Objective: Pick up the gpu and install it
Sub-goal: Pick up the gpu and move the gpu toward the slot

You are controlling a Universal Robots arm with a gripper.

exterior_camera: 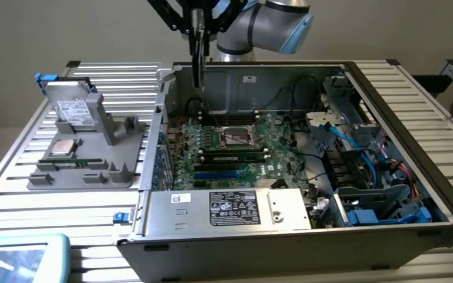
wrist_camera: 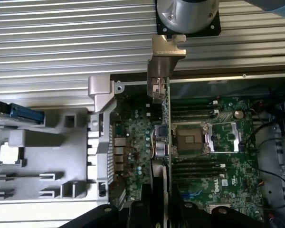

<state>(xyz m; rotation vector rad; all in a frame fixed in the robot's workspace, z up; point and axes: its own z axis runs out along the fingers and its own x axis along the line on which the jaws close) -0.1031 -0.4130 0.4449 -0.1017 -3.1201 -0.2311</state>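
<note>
The gpu, a thin dark card, hangs upright and edge-on from the claw above the open computer case, its silver end bracket at one side.

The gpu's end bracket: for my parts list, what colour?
The end bracket is silver, clearest in the wrist view.

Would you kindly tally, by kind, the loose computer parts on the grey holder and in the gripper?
hard drive: 1
processor chip: 1
memory stick: 1
gpu, held in the gripper: 1
Total: 4
</note>
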